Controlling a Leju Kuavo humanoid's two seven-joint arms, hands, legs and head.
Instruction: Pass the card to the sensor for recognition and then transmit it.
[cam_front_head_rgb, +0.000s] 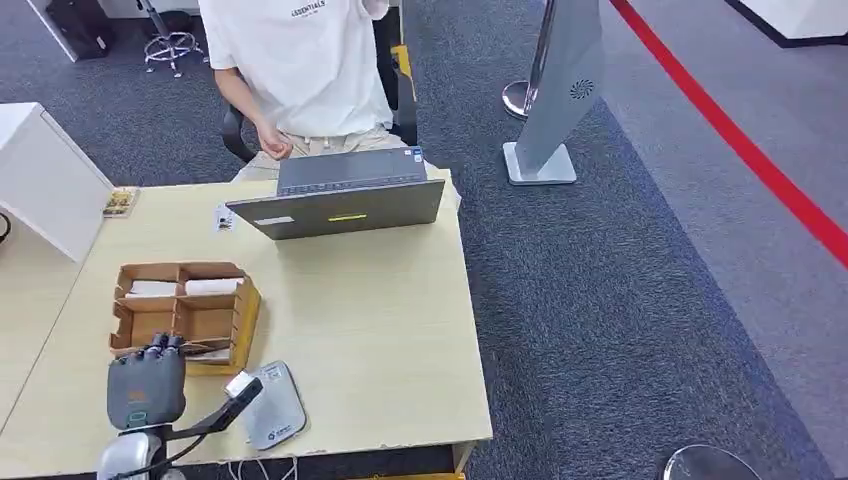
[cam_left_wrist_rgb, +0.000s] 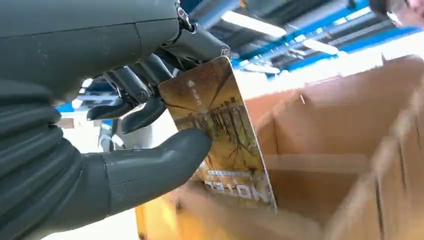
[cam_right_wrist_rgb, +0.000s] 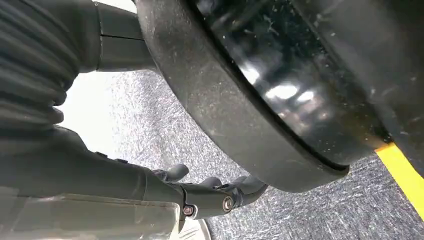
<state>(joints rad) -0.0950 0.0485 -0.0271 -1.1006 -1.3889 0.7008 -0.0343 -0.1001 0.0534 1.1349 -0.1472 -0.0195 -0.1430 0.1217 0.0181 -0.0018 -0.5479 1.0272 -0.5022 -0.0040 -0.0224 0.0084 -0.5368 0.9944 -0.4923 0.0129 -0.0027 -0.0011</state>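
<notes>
Pinching the card (cam_left_wrist_rgb: 220, 135) between thumb and fingers, the left hand (cam_front_head_rgb: 147, 385) holds it just above the cardboard organizer box (cam_front_head_rgb: 185, 315), long axis roughly upright. The grey card reader (cam_front_head_rgb: 275, 405) lies flat just to that hand's right, so the card must swing across. The right hand (cam_right_wrist_rgb: 200, 192) hangs over carpet, fingers loosely curled, holding nothing.

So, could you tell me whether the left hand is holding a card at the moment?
Yes, the left hand pinches a brown printed card between thumb and fingers, beside the cardboard box.
</notes>
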